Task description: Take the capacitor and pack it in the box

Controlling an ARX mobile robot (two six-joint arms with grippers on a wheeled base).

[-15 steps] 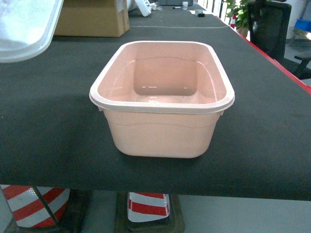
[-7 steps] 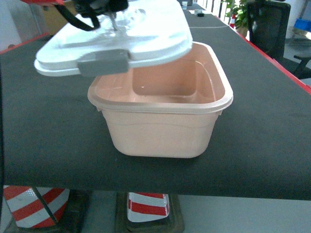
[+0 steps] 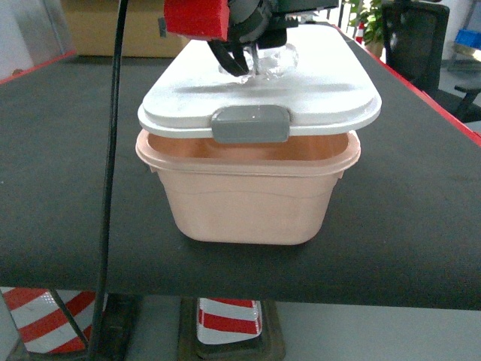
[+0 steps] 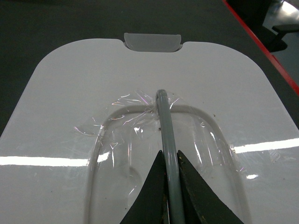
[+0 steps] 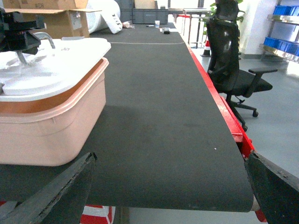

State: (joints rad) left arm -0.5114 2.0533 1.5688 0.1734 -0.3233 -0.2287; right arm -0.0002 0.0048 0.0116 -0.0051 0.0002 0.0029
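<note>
Head view. Pink box (image 3: 248, 203) sits centre frame on the dark worktop (image 3: 60, 188), near the front edge. White lid (image 3: 259, 94) is held over the box mouth, roughly level. A sliver of the inner wall shows under the front edge, so the lid seems not yet set down, and the grey front clip (image 3: 251, 124) looks unlatched. Left claw (image 3: 252, 60) comes in from the top of the frame and meets the lid at its handle; a black cable (image 3: 113, 150) hangs down the left side. Striped cone (image 3: 225, 320) below the worktop, lower centre.

Left wrist view. Dark fingers (image 4: 152, 196) at bottom centre are drawn in narrow on the grey handle (image 4: 167, 135), which stands up between them. Crinkled clear tape (image 4: 135, 126) lies around the handle base. A clip (image 4: 152, 42) at the top centre edge of the lid.

Right wrist view. Box and lid at the left edge. Right claw (image 5: 168, 196) spread wide, its fingers at the two lower corners, nothing between them, hovering off the front of the worktop. Office chair (image 5: 233, 70) upper right; cardboard carton (image 5: 56, 18) upper left.

Progress, as judged. No capacitor visible in any view, and the lid hides the inside of the box, so packing cannot be confirmed. Closing appears to be the step in hand: lid held above the box, clips unfastened, left claw not yet released.
</note>
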